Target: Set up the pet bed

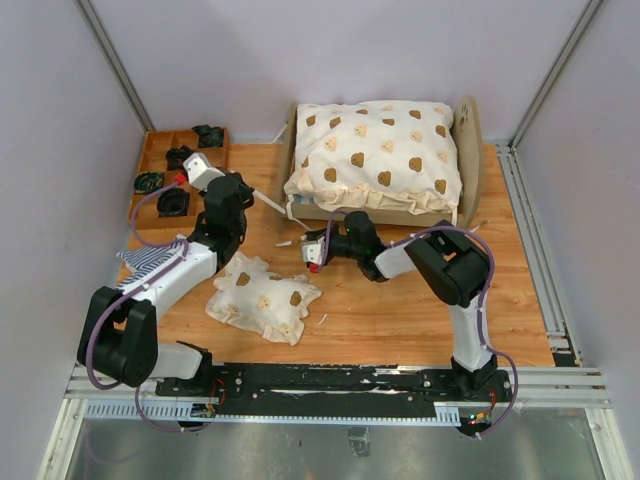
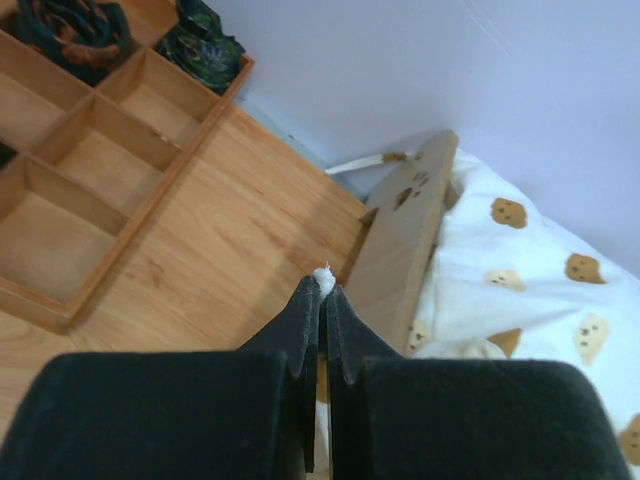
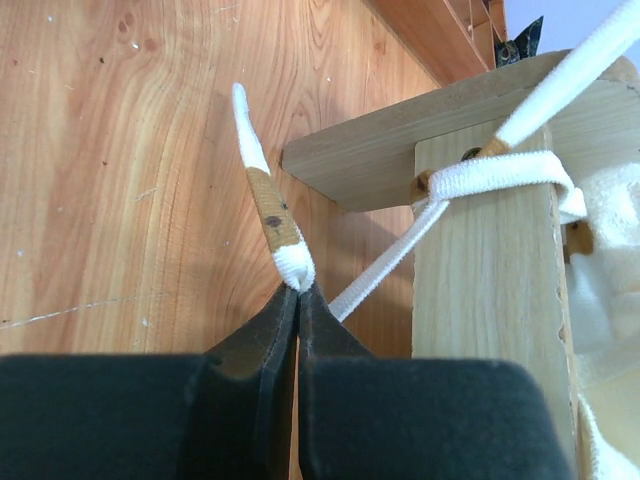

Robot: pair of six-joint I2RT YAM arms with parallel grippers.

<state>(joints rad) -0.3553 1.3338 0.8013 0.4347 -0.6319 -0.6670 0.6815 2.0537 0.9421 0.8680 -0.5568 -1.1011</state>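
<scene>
The pet bed (image 1: 300, 205), a light plywood frame, stands at the back middle with a cream bear-print quilt (image 1: 378, 150) piled on it. My left gripper (image 1: 252, 194) is at the bed's left end, shut on the tip of a white tie (image 2: 323, 279); the end board with the paw-print cutout (image 2: 412, 190) is just beyond it. My right gripper (image 1: 302, 243) is in front of the bed's near left corner, shut on a second white tie (image 3: 292, 262) with a brown patch. That tie is looped around the front rail by the corner.
A brown compartment tray (image 1: 152, 150) with dark items sits at the back left. A blue-and-white striped cloth (image 1: 148, 258) lies under my left arm. A small cream bear-print cushion (image 1: 262, 297) lies on the wooden table (image 1: 400, 310) in front.
</scene>
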